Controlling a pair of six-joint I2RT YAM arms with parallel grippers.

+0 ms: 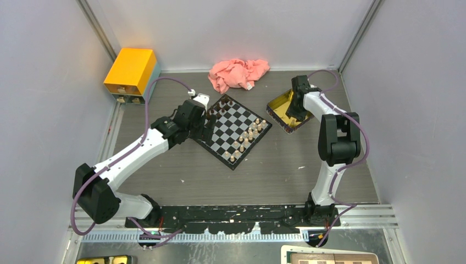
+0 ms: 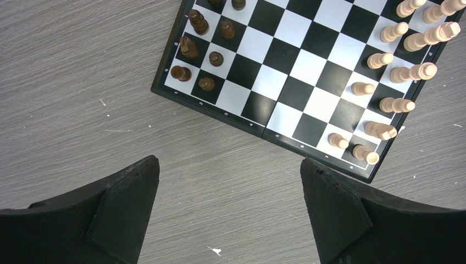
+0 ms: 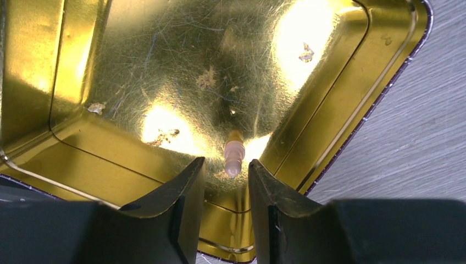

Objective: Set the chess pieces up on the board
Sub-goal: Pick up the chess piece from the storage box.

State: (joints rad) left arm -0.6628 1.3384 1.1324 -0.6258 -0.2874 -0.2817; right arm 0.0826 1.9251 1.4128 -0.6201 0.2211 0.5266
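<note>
The board (image 1: 233,129) lies as a diamond at the table's middle, with dark brown chess pieces (image 1: 214,110) at its far left edge and pale ones (image 1: 250,135) along its right edge. In the left wrist view the board (image 2: 297,60) has dark pieces (image 2: 207,83) at the upper left and pale pieces (image 2: 395,104) on the right. My left gripper (image 1: 207,124) (image 2: 229,165) is open and empty, over bare table beside the board's edge. My right gripper (image 1: 294,113) (image 3: 226,165) is open, down in a gold tray (image 3: 308,137). One pale piece (image 3: 233,154) lies between its fingertips.
The gold tray (image 1: 277,107) sits right of the board. A pink cloth (image 1: 238,74) lies at the back wall. An orange box (image 1: 131,69) stands at the back left. A brown-and-cream board (image 1: 329,257) shows at the bottom edge. Walls close in on three sides.
</note>
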